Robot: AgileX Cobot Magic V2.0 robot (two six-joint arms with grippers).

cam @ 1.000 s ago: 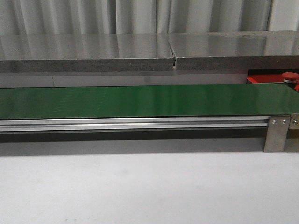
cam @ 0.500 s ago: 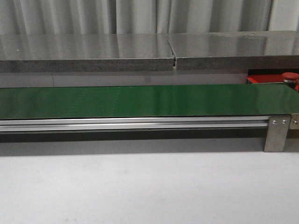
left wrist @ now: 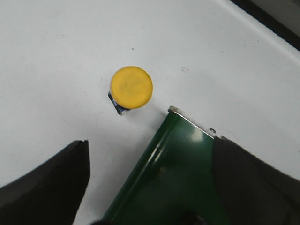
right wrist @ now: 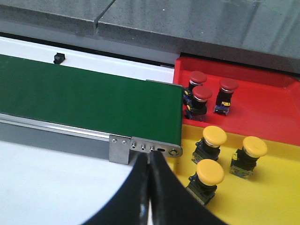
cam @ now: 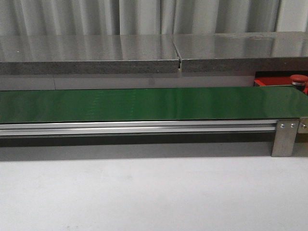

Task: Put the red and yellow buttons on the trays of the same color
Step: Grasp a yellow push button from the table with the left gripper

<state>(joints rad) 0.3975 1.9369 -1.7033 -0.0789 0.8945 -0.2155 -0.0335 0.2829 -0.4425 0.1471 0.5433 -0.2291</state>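
With the left pincer [left wrist: 140,187] hanging wide and the right pincer [right wrist: 150,187] pressed together empty, the yellow button [left wrist: 131,87] is risking toppling if nudged off-centre on the worktop [left wrist: 56,56].

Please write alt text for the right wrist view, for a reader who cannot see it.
Three red buttons stand on a red tray, and three yellow buttons on the adjoining yellow tray, both at the end of a green conveyor belt. The right gripper, fingers closed together and holding nothing, is in the foreground by the belt's metal end bracket.

Pale curtain [cam: 144,17] behind grey stone slabs [cam: 89,54]; white tabletop [cam: 144,192] in front
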